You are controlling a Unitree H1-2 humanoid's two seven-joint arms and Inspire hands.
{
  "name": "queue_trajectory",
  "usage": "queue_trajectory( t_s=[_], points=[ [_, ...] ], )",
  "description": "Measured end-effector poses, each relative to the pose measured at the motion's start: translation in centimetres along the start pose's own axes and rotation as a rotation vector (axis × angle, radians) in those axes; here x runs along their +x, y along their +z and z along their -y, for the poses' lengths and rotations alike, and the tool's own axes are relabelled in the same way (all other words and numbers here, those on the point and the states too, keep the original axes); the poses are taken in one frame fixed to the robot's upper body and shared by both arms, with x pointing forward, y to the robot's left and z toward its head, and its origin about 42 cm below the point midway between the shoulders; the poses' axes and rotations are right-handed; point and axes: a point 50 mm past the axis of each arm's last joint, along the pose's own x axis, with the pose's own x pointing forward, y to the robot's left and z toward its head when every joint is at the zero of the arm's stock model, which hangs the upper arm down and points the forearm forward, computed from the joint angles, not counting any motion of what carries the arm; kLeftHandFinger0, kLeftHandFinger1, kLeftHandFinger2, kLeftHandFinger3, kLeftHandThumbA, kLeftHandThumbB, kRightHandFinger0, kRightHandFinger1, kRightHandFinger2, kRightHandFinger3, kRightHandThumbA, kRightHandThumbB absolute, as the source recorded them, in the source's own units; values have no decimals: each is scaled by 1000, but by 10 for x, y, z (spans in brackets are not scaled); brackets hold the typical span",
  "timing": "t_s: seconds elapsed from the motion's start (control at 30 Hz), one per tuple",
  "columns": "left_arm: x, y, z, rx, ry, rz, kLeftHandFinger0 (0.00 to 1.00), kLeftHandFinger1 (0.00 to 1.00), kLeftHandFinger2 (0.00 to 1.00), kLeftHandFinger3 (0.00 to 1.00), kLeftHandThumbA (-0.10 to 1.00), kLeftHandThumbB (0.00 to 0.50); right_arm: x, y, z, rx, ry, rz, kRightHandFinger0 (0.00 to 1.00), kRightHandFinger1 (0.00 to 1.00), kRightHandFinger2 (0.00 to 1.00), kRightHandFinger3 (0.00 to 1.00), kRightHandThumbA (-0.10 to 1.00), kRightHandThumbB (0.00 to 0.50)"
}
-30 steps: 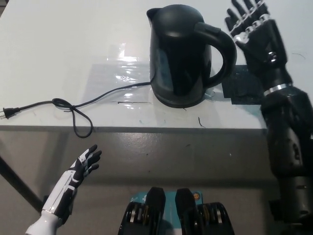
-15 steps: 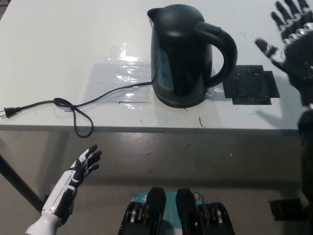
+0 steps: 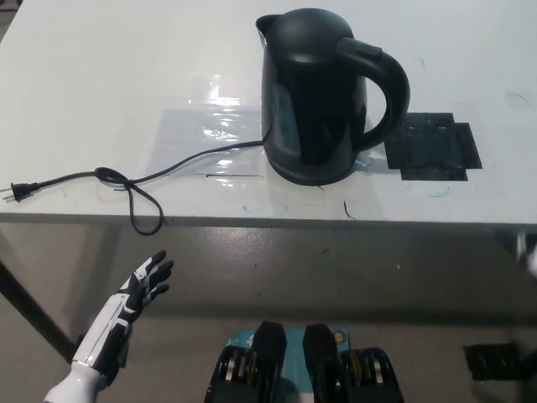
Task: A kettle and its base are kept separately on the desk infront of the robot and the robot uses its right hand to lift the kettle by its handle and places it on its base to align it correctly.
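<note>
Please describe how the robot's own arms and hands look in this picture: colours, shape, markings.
Only the left hand shows clearly: a slim hand, white with black parts between the white segments and dark fingertips, on a narrow white forearm with a black band along its lower right side. The black right arm is almost out of view at the right edge.

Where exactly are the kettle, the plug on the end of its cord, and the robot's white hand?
Kettle (image 3: 315,109), head view, on its black body below the lid.
Plug (image 3: 14,193), head view, on the plug's body at the cord's end.
Left hand (image 3: 147,279), head view, on the palm.
</note>
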Motion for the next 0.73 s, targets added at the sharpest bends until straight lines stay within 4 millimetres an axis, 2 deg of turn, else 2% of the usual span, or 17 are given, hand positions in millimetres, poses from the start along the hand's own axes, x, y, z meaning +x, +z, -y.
queue_trajectory(
  t_s=[0.1,0.23,0.3,0.33,0.4,0.47,0.5,0.6,0.73],
  points=[
    [0,0,-1,1,5,0,1000,1000,1000,1000,1000,97,-30,-14,5,-44,-13,-83,1000,1000,1000,1000,1000,430],
    [0,1,-2,0,10,4,1000,1000,1000,1000,1000,100,-47,-34,4,-76,-1,-140,1000,1000,1000,1000,1000,426],
    [-1,2,-2,1,13,8,1000,1000,1000,1000,1000,95,-49,-45,-2,-79,22,-160,1000,1000,1000,1000,981,364],
    [-1,3,-2,1,14,10,1000,1000,1000,1000,1000,96,-51,-51,-6,-79,33,-170,1000,1000,1000,1000,1000,374],
    [-2,3,-2,0,15,9,1000,1000,1000,1000,1000,111,-53,-58,-9,-80,44,-182,1000,1000,1000,1000,999,364],
    [-5,1,-3,0,20,2,1000,1000,1000,1000,1000,104,-56,-73,-17,-79,72,-209,1000,1000,1000,1000,1000,398],
    [-5,1,-3,0,20,2,1000,1000,1000,1000,1000,105,-56,-74,-17,-79,73,-209,1000,1000,1000,1000,1000,410],
    [-5,1,-4,2,24,1,1000,1000,1000,1000,1000,135,-60,-94,-21,-92,96,-265,1000,1000,1000,1000,1000,423],
    [-6,1,-3,1,24,0,1000,1000,1000,1000,1000,145,-64,-99,-22,-110,108,-287,1000,1000,1000,1000,1000,428]
  ],
)
